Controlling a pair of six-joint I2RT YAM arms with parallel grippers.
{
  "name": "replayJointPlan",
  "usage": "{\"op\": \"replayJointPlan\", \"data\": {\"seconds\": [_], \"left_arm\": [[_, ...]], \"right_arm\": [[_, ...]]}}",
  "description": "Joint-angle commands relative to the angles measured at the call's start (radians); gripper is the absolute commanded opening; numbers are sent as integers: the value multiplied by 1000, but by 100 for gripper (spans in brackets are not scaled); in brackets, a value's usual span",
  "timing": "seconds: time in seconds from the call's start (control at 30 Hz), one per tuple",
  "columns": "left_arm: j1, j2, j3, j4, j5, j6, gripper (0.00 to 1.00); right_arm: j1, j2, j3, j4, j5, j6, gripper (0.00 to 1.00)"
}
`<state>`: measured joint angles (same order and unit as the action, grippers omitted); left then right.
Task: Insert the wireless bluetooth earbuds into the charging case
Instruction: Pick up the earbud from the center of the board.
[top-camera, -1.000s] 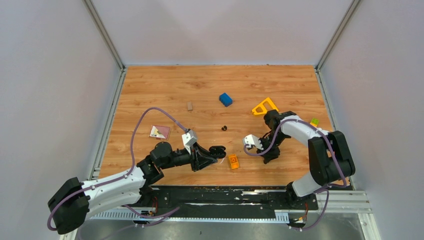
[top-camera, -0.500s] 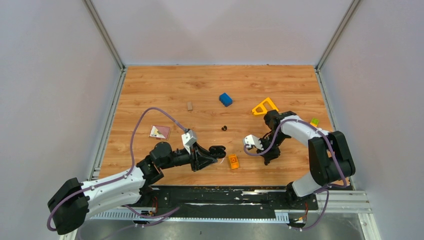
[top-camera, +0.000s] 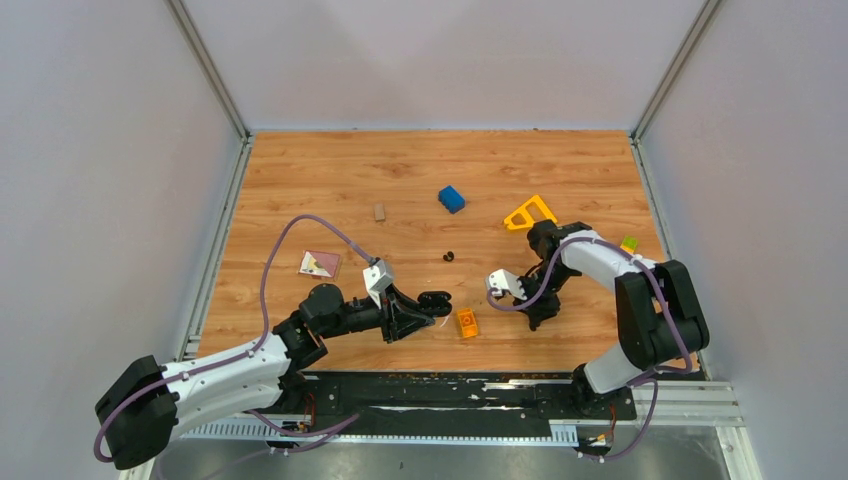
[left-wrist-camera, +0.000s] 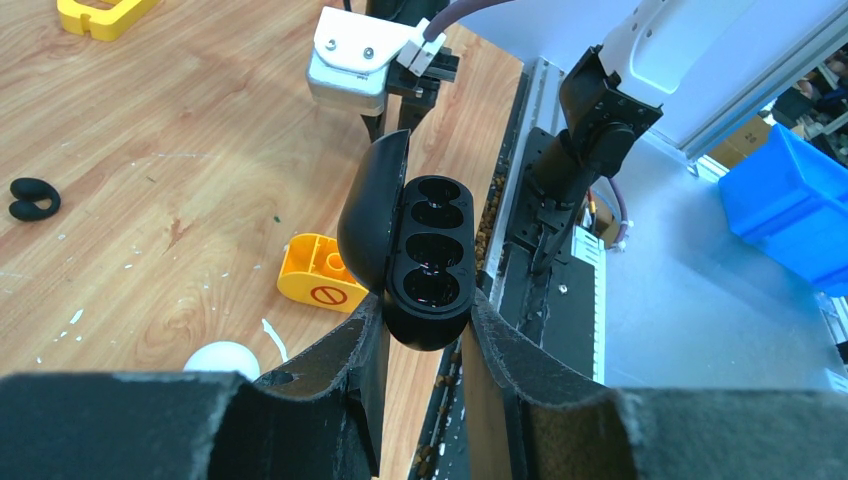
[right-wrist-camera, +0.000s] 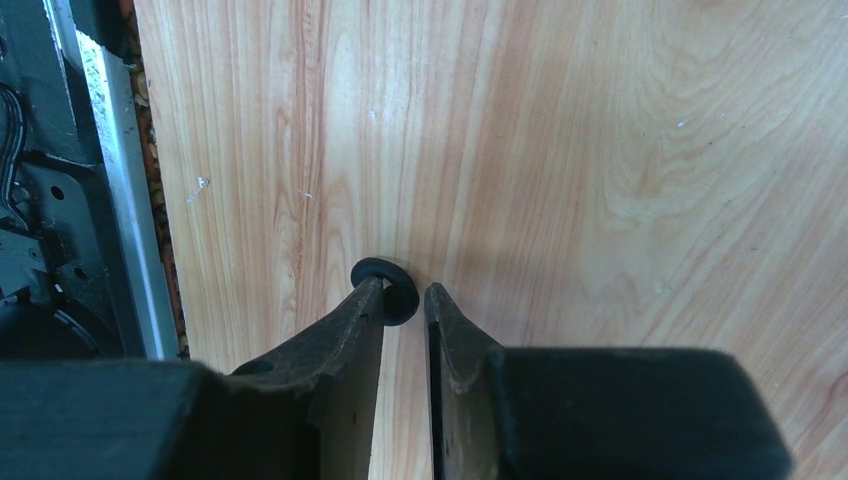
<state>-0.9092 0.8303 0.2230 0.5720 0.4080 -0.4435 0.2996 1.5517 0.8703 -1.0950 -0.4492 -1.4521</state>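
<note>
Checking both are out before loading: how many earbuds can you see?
2. One black earbud lies alone mid-table; the second earbud lies on the wood at the right tool's fingertips. None shows in the open black case held by the left tool.

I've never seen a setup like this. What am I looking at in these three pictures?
Two robot arms are bolted at a wooden table. One picture looks down from overhead; the other two come from cameras on the wrists. The left gripper holds an open black charging case. The right gripper is down at the table, its tips at a small black earbud; whether it grips is unclear. A second earbud, an orange block, a blue block and a yellow triangle lie loose.
</note>
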Motion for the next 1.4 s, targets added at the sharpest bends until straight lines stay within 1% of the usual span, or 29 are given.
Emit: {"op": "replayJointPlan", "data": {"seconds": [0.0,0.3,0.6,0.77,0.87,0.93,1.13,1.23,1.37], "left_arm": [[-3,-16,-6,39,-9,4,0],[-3,-13,-6,45,-8,0,0],[-3,-12,-4,47,-5,-1,0],[-3,-7,-3,50,-4,-3,0],[-3,9,-5,70,2,-10,0],[-3,27,-4,88,10,-16,0],[-3,94,8,140,17,-7,0],[-3,153,32,164,31,10,0],[-3,233,62,181,25,58,0]], "right_arm": [[-2,-8,-18,17,3,-11,23],[-2,-49,-36,-7,-8,-16,23],[-2,-50,-5,-78,-22,-18,7],[-3,-141,-16,-94,-58,9,4],[-2,-235,-9,-95,-132,62,3],[-2,-323,3,-98,-192,126,3],[5,-491,111,-108,-443,303,3],[17,-513,174,-79,-540,411,3],[27,-461,283,-61,-645,547,3]]}}
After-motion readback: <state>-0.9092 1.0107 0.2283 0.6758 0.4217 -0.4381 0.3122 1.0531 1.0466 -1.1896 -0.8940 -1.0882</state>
